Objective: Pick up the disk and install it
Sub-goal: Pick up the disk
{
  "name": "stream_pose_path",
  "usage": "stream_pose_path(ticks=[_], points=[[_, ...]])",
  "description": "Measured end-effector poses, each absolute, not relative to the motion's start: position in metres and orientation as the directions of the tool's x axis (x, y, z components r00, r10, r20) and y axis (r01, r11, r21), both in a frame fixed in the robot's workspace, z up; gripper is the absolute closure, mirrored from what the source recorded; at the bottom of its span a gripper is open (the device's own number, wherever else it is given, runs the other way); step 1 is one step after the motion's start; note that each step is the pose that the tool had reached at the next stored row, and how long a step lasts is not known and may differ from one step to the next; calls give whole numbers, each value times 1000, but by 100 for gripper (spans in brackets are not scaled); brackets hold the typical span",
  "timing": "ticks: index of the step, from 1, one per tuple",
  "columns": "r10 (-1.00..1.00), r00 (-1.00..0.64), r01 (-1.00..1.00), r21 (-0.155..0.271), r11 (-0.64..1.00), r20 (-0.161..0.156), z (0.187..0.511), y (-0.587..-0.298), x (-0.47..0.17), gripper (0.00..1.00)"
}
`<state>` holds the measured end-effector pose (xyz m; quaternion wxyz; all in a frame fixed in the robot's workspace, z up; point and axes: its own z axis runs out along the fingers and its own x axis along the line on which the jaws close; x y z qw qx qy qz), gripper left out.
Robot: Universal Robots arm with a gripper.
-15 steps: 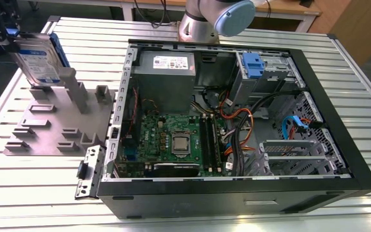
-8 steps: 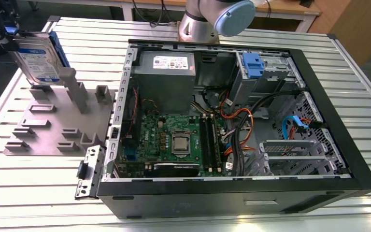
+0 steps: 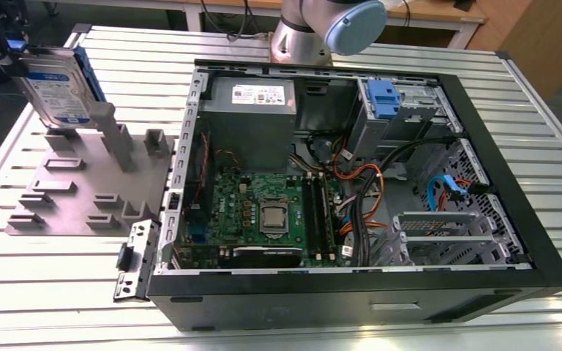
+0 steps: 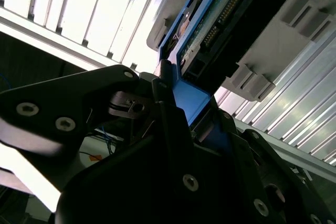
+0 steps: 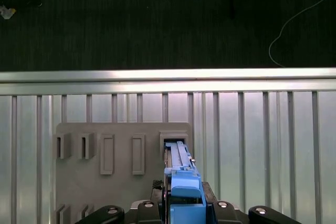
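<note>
Open computer case (image 3: pixel 359 281) lies nearest on the ribbed worktop (image 3: pixel 66 292), board and a tangle of cables (image 3: pixel 359 179) exposed.

Beyond it, toward the exterior view's left, is the grey holder (image 3: pixel 76 197) with its upright posts and slots.

The disk (image 3: pixel 58 88) stands on edge directly over the holder's far posts, label facing out. Its lower edge is right at the posts; I cannot tell if it is clear of them. In the first wrist view it lines up with one slot (image 5: pixel 176 144).

The claw (image 5: pixel 185 205) is pinching the disk by its blue rail (image 4: pixel 191 98), a black finger on either side.

Far end of the case: a drive bay with a blue latch piece (image 3: pixel 383 95), well apart from the disk. The arm base (image 3: pixel 306 36) is behind it.

Step in hand, as I read it: drawing the disk out of the holder.
- Pull straight along the slot, with no tilt, or the rails may bind on the posts.
- The grip is on plastic, which could flex or slip, so go slow and steady.
- Keep the disk upright until its lower edge clearly shows daylight.
</note>
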<state>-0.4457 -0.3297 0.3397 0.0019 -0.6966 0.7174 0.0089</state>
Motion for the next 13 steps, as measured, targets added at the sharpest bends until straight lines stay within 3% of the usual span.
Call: stream_pose_path(ticks=[13], points=[[-999,-29,-1000,10,29,-15,343,-330,-446,64]])
